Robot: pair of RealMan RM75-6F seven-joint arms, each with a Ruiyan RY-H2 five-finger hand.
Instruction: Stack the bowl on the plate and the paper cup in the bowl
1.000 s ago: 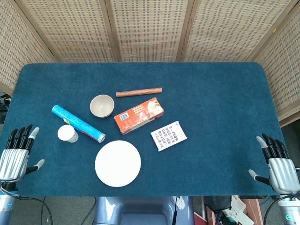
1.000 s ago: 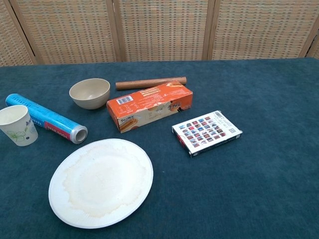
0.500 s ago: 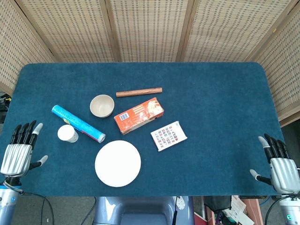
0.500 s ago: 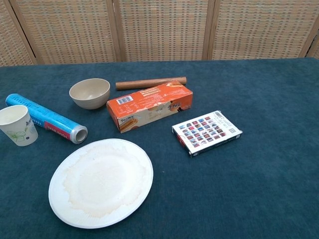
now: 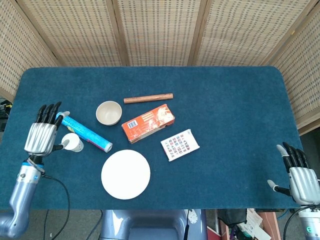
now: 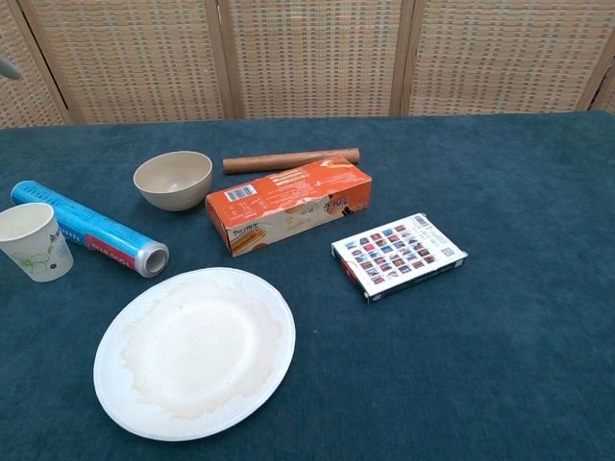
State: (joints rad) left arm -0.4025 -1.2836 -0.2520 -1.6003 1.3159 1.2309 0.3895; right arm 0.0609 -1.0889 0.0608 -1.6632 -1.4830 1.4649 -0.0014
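bowl [image 6: 173,180] behind plate [image 6: 194,351] | paper cup [image 6: 36,241] left of plate, beside roll [image 6: 88,228]

My left robot hand [image 5: 42,135] hangs out over the left side, beside the paper cup, with fingers straight and spread, holding nothing, while my right robot hand [image 5: 300,175] waits open at the near-right corner.

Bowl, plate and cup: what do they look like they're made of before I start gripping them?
The bowl looks like matte beige ceramic or plastic; its thick rim and dull, even surface leave that open. The plate seems to be thin white paper or pulp, with a faint brownish stain ring and a fluted rim. The paper cup looks like white paper with a printed green flower and a rolled lip.
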